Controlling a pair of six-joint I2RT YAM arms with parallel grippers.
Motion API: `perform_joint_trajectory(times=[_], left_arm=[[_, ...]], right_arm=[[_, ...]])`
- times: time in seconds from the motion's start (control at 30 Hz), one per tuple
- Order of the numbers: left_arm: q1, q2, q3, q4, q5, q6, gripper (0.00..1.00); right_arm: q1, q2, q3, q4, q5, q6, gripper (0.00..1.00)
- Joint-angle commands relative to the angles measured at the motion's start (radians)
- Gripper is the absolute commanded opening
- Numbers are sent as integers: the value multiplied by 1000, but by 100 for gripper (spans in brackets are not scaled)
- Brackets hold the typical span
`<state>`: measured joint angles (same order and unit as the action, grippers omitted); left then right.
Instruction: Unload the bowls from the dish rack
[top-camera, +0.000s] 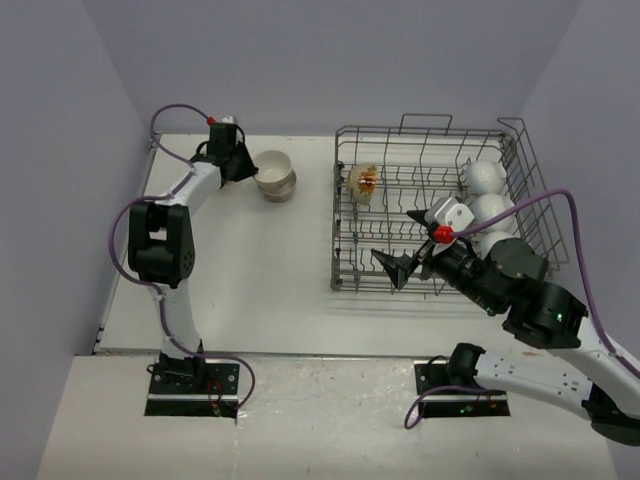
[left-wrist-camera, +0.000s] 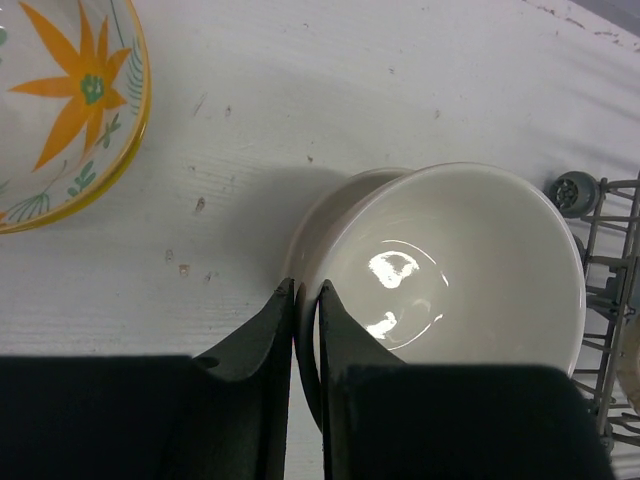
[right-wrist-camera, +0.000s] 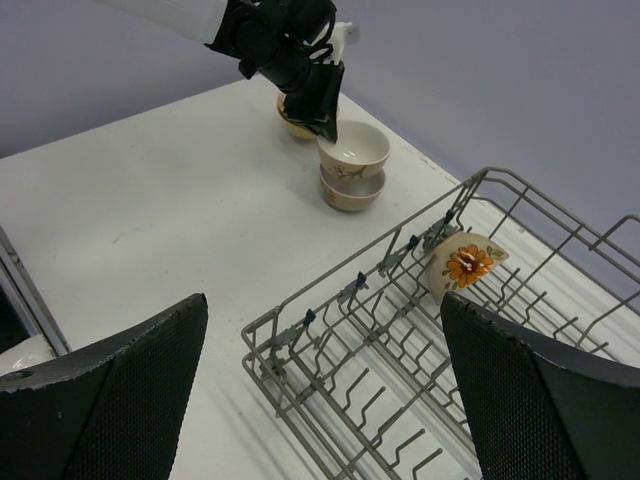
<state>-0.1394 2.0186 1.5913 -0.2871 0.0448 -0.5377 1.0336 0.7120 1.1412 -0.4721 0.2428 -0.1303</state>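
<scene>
Mostly white scuffed table, lilac walls; left fingers pinch rim of top bowl; right fingers spread over rack.

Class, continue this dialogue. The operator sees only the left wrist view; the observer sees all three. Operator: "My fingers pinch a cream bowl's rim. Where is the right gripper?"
Observer: The right gripper hangs open and empty above the near left part of the dish rack.
Operator: Which bowls are in the rack?
Observer: A flowered bowl stands on edge at the far left. White bowls line the right side: two are clear, and a third may be behind the arm.
Operator: What is under my bowl?
Observer: From the side, your cream bowl is held above one bowl with brown marks on the table.
</scene>
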Motion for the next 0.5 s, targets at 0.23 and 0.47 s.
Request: perform_joint_trajectory(times=[0.23, 0.47], left_arm=[[-2, 43, 52, 91, 27, -7, 0], [-6, 34, 53, 88, 27, -1, 21]], right_arm=[[0, -6, -14, 56, -22, 1, 99], [0, -6, -20, 61, -23, 0, 99]])
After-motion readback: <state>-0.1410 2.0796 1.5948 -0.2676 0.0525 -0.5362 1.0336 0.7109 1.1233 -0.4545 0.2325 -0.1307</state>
